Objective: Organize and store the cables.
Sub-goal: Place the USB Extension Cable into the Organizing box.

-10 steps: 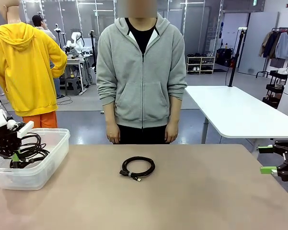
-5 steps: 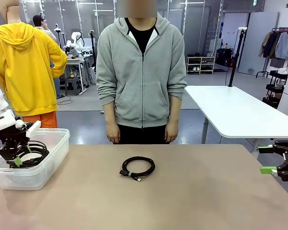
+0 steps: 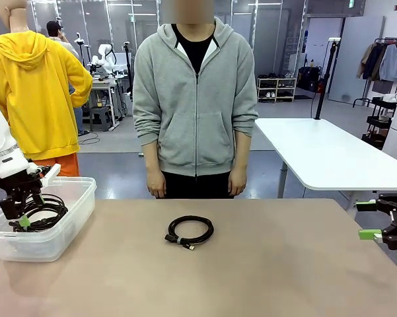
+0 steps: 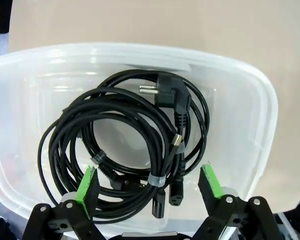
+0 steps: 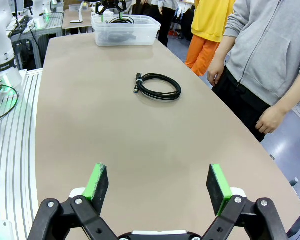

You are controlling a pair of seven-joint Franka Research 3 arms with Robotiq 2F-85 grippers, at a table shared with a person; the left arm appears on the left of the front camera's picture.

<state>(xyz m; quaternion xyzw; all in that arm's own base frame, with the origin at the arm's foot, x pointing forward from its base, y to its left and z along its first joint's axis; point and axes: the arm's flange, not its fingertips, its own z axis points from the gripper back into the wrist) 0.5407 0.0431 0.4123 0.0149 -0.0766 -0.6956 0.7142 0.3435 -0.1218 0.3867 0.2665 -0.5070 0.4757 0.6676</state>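
A large open workshop lies behind the brown table [image 3: 251, 264], with a white table [image 3: 324, 155] off to the far right and a clothes rack [image 3: 386, 63] beyond it. A person in a grey hoodie [image 3: 195, 99] stands at the far edge, arms hanging, hands [image 3: 236, 183] empty.

At the table's left edge sits a clear plastic bin [image 3: 59, 231]. Its near-left corner is cut off by the front view's edge. Inside it lie coiled black cables [image 4: 125, 145], overlapping so much that the number of cords is hard to make out; a round two-pin mains plug [image 4: 167, 92] lies on top toward the far wall, and small socket ends [image 4: 174, 197] lie near the gripper. Bands of pale tape bind the loops.

One more coiled cable [image 3: 190, 231] lies alone at the middle of the table, nearer the far edge, a neat round black coil with its small plug ends tucked at the near-left side.

The left gripper [image 4: 150, 182] hangs over the bin, jaws spread wide, its green pads [image 4: 86, 184] above the coils and gripping nothing. The right gripper [image 5: 153, 186] hovers at the table's right edge, jaws likewise spread wide with nothing between them; in the front view it is partly cut off by the picture's right side.
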